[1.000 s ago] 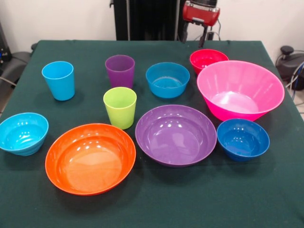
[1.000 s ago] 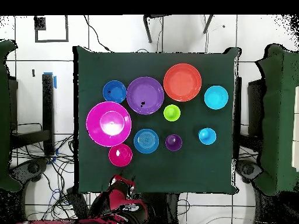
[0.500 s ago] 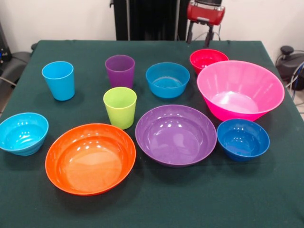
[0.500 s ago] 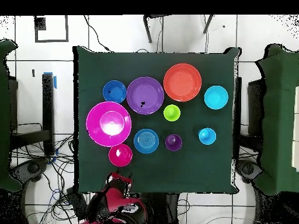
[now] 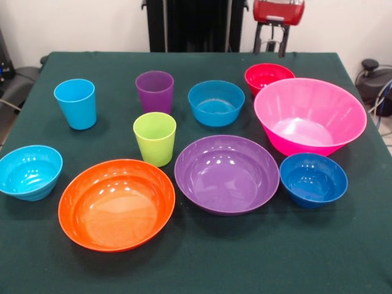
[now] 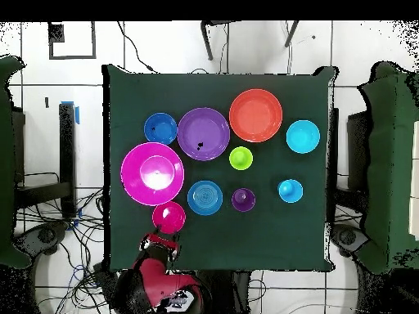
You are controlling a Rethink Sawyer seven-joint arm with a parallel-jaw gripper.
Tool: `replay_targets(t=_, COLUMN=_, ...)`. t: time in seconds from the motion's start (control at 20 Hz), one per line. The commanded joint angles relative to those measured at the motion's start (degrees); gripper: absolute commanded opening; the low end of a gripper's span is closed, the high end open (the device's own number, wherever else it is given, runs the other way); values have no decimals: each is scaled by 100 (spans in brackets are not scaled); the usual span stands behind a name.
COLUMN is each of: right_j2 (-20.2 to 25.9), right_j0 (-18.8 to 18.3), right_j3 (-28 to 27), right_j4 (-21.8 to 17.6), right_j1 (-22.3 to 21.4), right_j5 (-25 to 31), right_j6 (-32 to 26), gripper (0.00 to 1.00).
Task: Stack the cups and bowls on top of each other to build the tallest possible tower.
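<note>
Every piece stands alone on the green table (image 5: 184,257); no tower is in view. The cups are light blue (image 5: 75,103), purple (image 5: 154,90) and lime green (image 5: 154,138). Among the bowls, the blue one (image 5: 215,102) and the red one (image 5: 268,76) sit at the back. The big pink bowl (image 5: 309,115) and the dark blue bowl (image 5: 313,179) are on the right. The wide purple bowl (image 5: 226,173), the orange bowl (image 5: 116,203) and the cyan bowl (image 5: 29,171) line the front. My gripper (image 5: 271,41) hangs open and empty above the table's far edge, just behind the red bowl (image 6: 168,217).
The red arm (image 6: 159,282) reaches in from beyond the table's edge. Cables lie on the tiled floor around the table (image 6: 311,237). Dark chairs stand at both sides.
The gripper has shifted right and risen slightly in the front view. In the overhead view it has come closer to the red bowl. No cup or bowl has moved.
</note>
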Motion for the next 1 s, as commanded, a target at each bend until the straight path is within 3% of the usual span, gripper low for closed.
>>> replay_targets(t=0.05, right_j2=593, right_j0=-158, right_j3=-269, right_j4=209, right_j1=-249, right_j5=839, right_j6=861, gripper=100)
replay_targets(t=0.25, right_j2=593, right_j0=-203, right_j3=-353, right_j4=253, right_j1=-272, right_j5=807, right_j6=893, gripper=100)
replay_targets(t=0.65, right_j2=672, right_j0=-419, right_j3=-502, right_j4=124, right_j1=180, right_j5=360, right_j6=980, gripper=100)
replay_targets(t=1.0, right_j2=533, right_j0=-263, right_j3=-761, right_j4=378, right_j1=561, right_j5=72, right_j6=940, gripper=100)
